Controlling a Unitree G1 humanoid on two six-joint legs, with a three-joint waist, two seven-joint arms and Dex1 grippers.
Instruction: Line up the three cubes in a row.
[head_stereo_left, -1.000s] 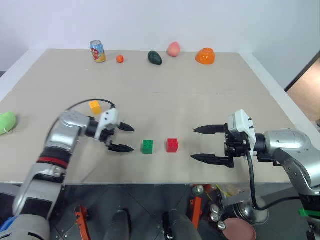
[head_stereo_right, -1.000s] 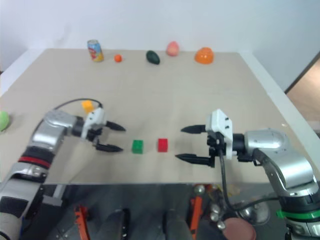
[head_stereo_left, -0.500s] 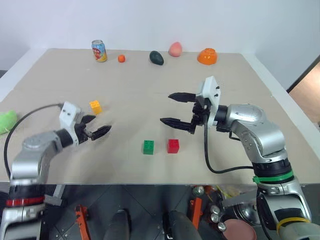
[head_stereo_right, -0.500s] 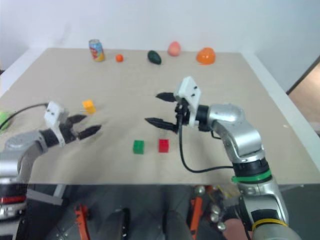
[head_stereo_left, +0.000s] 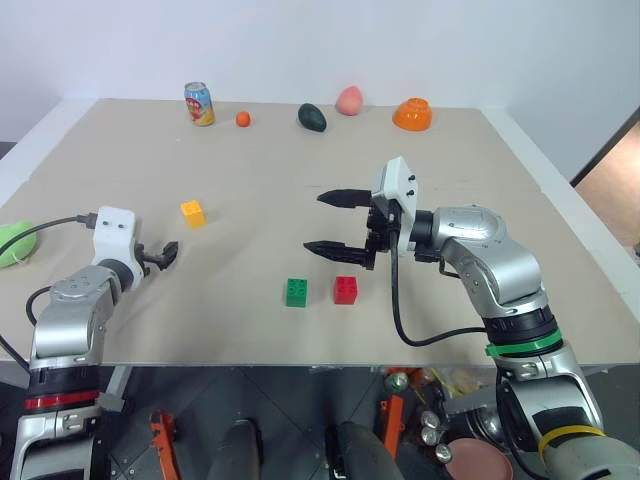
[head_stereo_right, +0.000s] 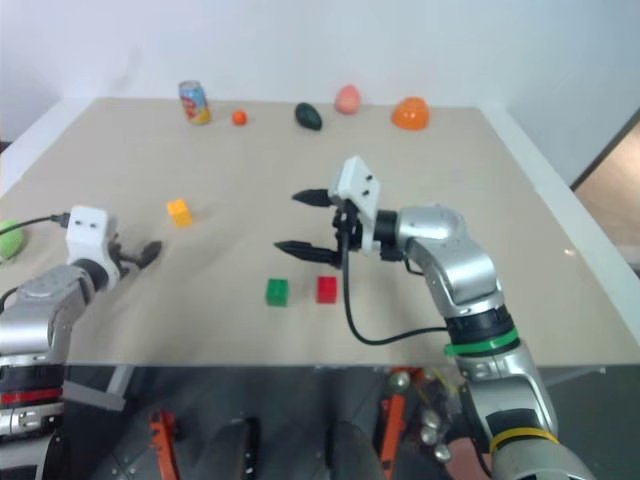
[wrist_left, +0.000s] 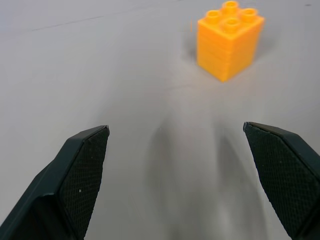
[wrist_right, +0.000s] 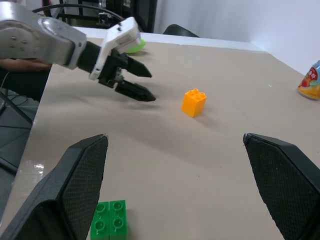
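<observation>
green cube (head_stereo_left: 296, 292): lower centre of the left eye view, near the counter's front edge, just beside the red one, a small gap between them.
red cube (head_stereo_left: 345, 290): just right of the green one, level with it.
left tool (head_stereo_left: 165, 253): lower left, low over the counter (head_stereo_left: 300, 190), fingers apart, holding nothing; the yellow cube lies ahead of it.
right tool (head_stereo_left: 327, 221): centre, above and just behind the red cube, pointing toward the left side, fingers wide apart, empty.
yellow cube (head_stereo_left: 192, 213): left of centre, well apart from the other two, farther back.
green plush toy (head_stereo_left: 14, 243): far left edge.
back row: soda can (head_stereo_left: 199, 103), orange ball (head_stereo_left: 242, 118), dark green fruit (head_stereo_left: 311, 117), pink fruit (head_stereo_left: 349, 100), orange bowl (head_stereo_left: 412, 113).
</observation>
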